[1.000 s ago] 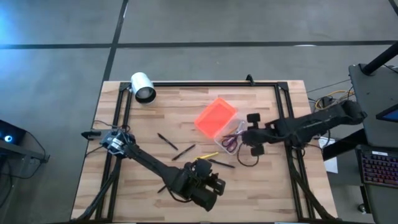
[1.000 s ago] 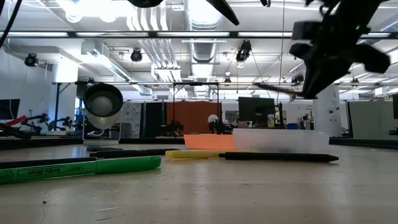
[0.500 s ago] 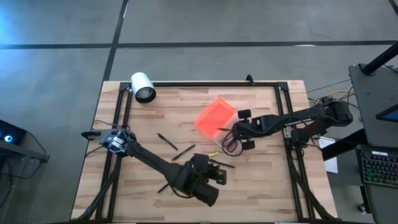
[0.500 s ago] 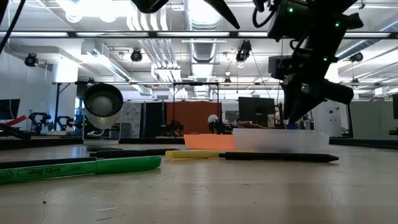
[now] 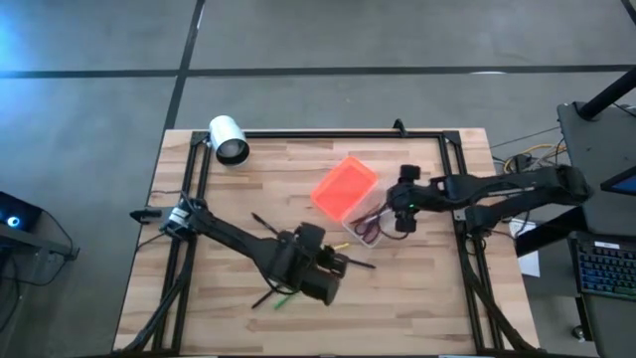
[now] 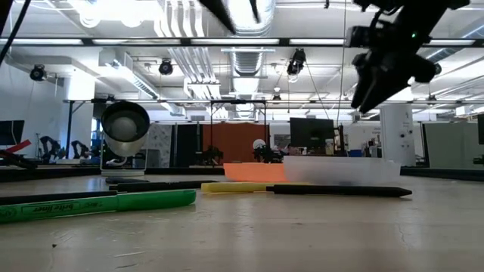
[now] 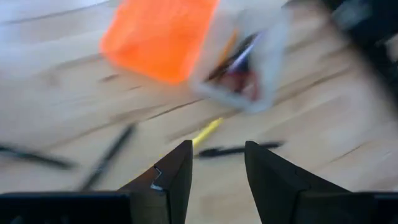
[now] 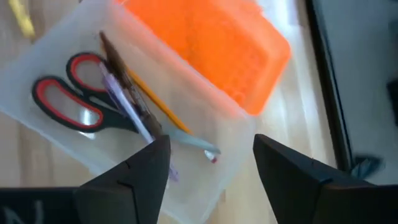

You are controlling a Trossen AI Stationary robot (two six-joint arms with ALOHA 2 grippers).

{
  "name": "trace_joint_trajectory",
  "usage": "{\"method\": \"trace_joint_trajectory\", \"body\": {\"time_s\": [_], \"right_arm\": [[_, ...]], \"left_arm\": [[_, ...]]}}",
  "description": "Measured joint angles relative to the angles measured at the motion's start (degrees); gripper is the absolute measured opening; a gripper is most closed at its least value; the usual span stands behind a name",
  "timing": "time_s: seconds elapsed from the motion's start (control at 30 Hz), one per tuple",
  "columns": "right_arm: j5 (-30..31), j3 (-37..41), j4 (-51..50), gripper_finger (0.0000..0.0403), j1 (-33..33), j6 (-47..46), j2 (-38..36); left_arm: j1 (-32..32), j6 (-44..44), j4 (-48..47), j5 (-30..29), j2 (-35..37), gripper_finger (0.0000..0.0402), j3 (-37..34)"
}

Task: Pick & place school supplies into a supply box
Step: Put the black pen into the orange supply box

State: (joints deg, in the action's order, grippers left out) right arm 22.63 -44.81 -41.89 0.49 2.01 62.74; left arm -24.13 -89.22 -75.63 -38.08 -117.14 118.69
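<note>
The supply box [image 5: 370, 221] is a clear tub lying on the table, with its orange lid [image 5: 345, 186] beside it. Inside lie red-handled scissors [image 8: 68, 99], a brown pencil [image 8: 127, 81] and an orange pencil [image 8: 158, 102]. My right gripper [image 5: 398, 204] hovers open above the box's right end [image 8: 211, 168], touching nothing. A yellow pen [image 7: 207, 130] and a black pen [image 7: 239, 149] lie on the wood just ahead of my left gripper [image 7: 217, 180], which is open and empty near the table's middle [image 5: 336, 267]. More black pens [image 5: 266, 226] and a green marker [image 6: 98, 202] rest flat on the table.
A white cylinder [image 5: 230, 139] lies at the far left corner. A black frame [image 5: 328, 133] runs around the table's edges. A green marker [image 5: 283, 296] and a black pen [image 5: 262, 296] lie close under my left arm.
My right gripper carried a thin brown pencil left over the box, lowered, opened and let it go. The pencil now lies in the box, and the gripper has risen and drawn back right. My left gripper has moved toward the far edge, nearer the yellow and black pens.
</note>
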Motion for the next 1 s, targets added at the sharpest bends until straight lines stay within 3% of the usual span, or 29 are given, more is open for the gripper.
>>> {"method": "trace_joint_trajectory", "body": {"time_s": [0.13, 0.23, 0.3, 0.4, 0.47, 0.53, 0.63, 0.77, 1.0], "right_arm": [[-0.6, 0.1, -4.7, 0.0224, 0.4, -7.7, -5.9], [-1.7, 0.4, -8.7, 0.0224, 1.5, -11.9, -8.7], [-1.9, 0.4, -11.3, 0.0224, 2.2, -15.3, -9.8], [-1.9, 0.7, -14.4, 0.0224, 3.1, -21.0, -10.4], [-2.1, 1.0, -15.3, 0.0224, 3.9, -24.6, -10.5], [-2.1, 1.3, -15.4, 0.0224, 5.1, -26.7, -10.6], [-2.3, 1.5, -15.8, 0.0224, 7.2, -28.5, -10.5], [-2.3, 1.9, -16.0, 0.0224, 9.3, -28.7, -10.3], [-2.1, 2.3, -16.0, 0.0224, 10.0, -31.9, -9.5]], "left_arm": [[2.0, 6.2, -9.9, 8.3, 0.2, 0.013, -0.9], [4.1, 15.2, -10.5, 15.8, 0.3, 0.013, -4.2], [5.6, 16.8, -11.4, 19.3, 0.3, 0.013, -7.0], [8.1, 10.5, -14.8, 18.0, 0.7, 0.013, -12.9], [9.5, 8.8, -12.2, 16.6, 2.6, 0.013, -18.5], [10.2, 17.9, -5.7, 16.8, 5.3, 0.0128, -23.7], [9.3, 39.4, 2.4, 20.2, 9.4, 0.0122, -30.6], [8.8, 60.7, 4.9, 25.7, 14.5, 0.0117, -39.1], [9.5, 70.5, 9.5, 25.8, 20.7, 0.0117, -52.7]]}}
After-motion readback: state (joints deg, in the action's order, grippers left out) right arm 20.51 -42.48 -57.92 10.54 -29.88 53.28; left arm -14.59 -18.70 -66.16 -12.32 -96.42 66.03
